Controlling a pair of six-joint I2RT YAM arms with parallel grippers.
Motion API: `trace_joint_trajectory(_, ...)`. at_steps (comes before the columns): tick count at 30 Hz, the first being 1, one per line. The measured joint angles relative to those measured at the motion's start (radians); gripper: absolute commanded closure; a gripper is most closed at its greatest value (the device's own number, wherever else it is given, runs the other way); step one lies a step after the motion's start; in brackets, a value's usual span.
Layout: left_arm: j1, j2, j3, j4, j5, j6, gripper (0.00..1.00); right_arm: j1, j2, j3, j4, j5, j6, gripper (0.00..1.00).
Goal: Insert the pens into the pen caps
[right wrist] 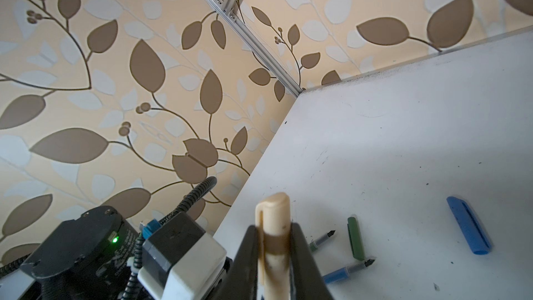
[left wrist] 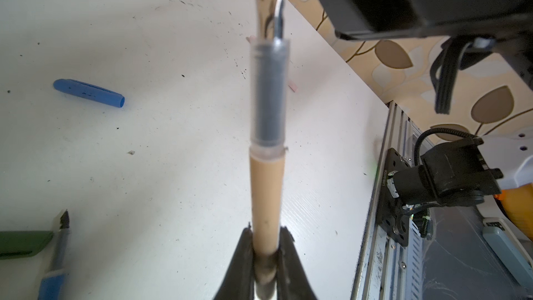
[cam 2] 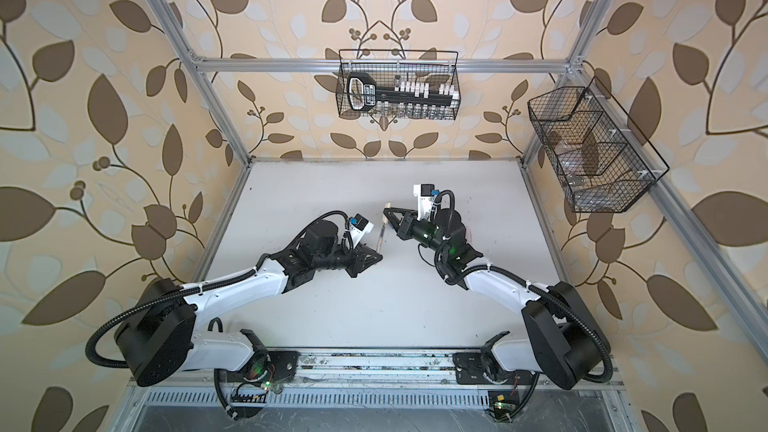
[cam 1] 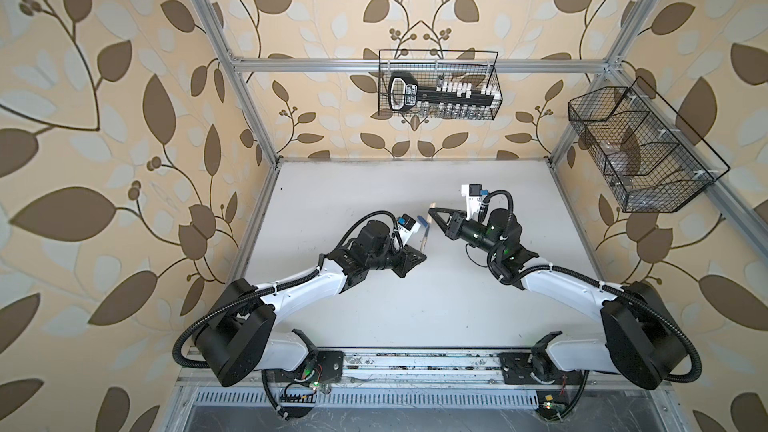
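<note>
Over the middle of the desk [cam 1: 374, 305], left gripper [left wrist: 266, 238] is clamped on the tan pen [left wrist: 266, 191] and right gripper [right wrist: 274, 235] pinches the tan cap [right wrist: 274, 212], looks lined up for capping.

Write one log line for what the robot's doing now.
left gripper: shut on tan pen | right gripper: shut on tan cap | pen: not yet capped | table: blue cap, green cap

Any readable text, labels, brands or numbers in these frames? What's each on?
No text can be read in any view.
White print on the black handle in the wire basket: too blurred to read.
Dark marks on the blue pen cap: illegible.
Lettering on the motor: too small to read.
</note>
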Motion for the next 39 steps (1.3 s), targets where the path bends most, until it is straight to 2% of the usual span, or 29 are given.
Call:
trace_joint_trajectory(30, -0.006, -0.005, 0.0, -0.001, -0.008, 0.002, 0.85, 0.002, -0.008, 0.003, 0.001, -0.001, -0.003, 0.82)
trace_joint_trajectory(39, -0.007, -0.005, 0.0, -0.014, -0.009, 0.008, 0.85, -0.009, -0.008, 0.071, -0.018, -0.002, -0.019, 0.82)
